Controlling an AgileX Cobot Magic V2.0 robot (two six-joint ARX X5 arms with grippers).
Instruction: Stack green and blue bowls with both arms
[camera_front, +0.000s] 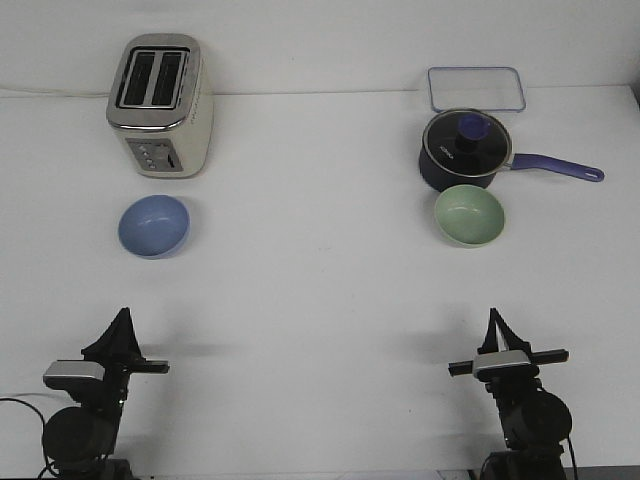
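The light blue bowl (154, 225) sits upright on the white table at the left, just in front of the toaster. The pale green bowl (469, 215) sits upright at the right, just in front of the navy saucepan. My left gripper (122, 315) is low at the near left, well short of the blue bowl, its fingers together in a point. My right gripper (494, 315) is low at the near right, well short of the green bowl, its fingers also together. Both grippers hold nothing.
A cream and silver toaster (162, 105) stands at the back left. A dark navy saucepan (465, 150) with lid and long handle stands at the back right, touching or nearly touching the green bowl. A clear rectangular lid (476, 88) lies behind it.
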